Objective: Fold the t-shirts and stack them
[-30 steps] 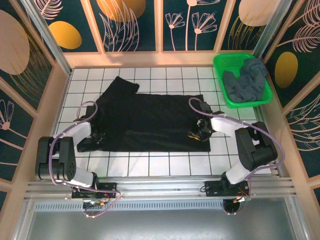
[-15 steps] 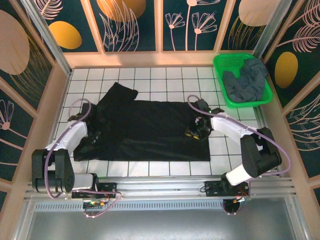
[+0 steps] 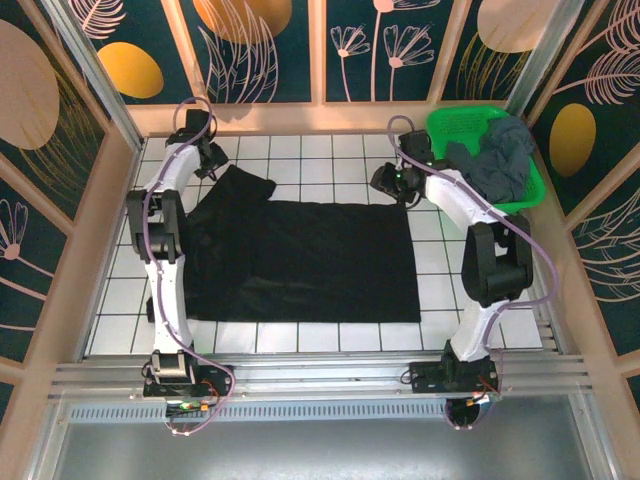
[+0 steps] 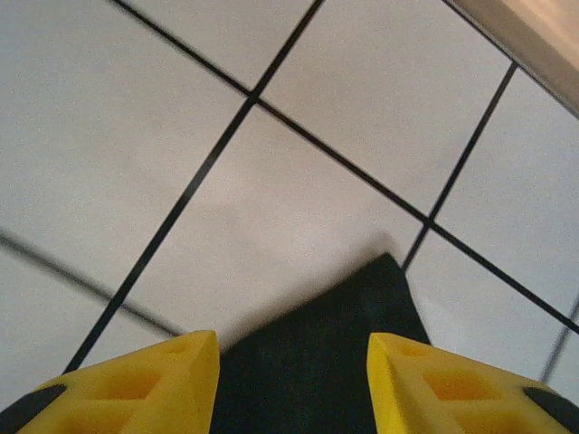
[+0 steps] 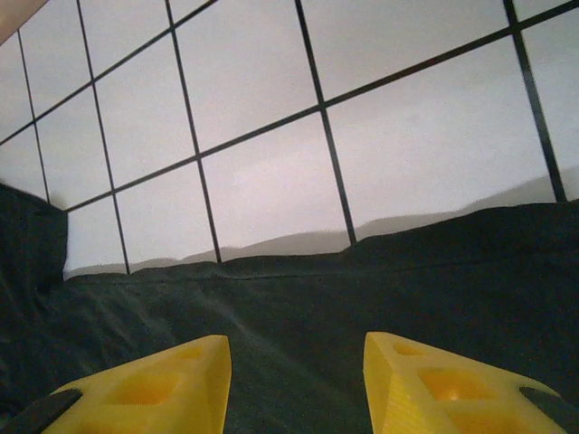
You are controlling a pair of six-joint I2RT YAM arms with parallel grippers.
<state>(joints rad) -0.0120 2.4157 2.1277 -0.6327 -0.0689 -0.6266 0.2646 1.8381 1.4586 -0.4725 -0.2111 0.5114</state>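
The black t-shirt (image 3: 300,260) lies spread flat on the white tiled table (image 3: 330,150), with one sleeve (image 3: 245,180) pointing to the far left. My left gripper (image 3: 210,160) reaches to that sleeve's far tip. In the left wrist view it is open (image 4: 294,384), with the sleeve corner (image 4: 312,362) ahead of its yellow fingertips (image 4: 154,384). My right gripper (image 3: 385,182) hovers at the shirt's far right corner. It stands open (image 5: 294,384) over the black cloth (image 5: 298,316). The slate grey t-shirt (image 3: 495,160) is bunched in the basket.
A green mesh basket (image 3: 455,125) stands in the far right corner, close to my right arm. Wooden-framed patterned walls (image 3: 300,115) enclose the table on three sides. Bare tiles (image 3: 330,335) run along the near edge.
Both arms have swung from the shirt's near side out to its far edge. The black shirt has shifted slightly and now lies flatter, its near edge straight.
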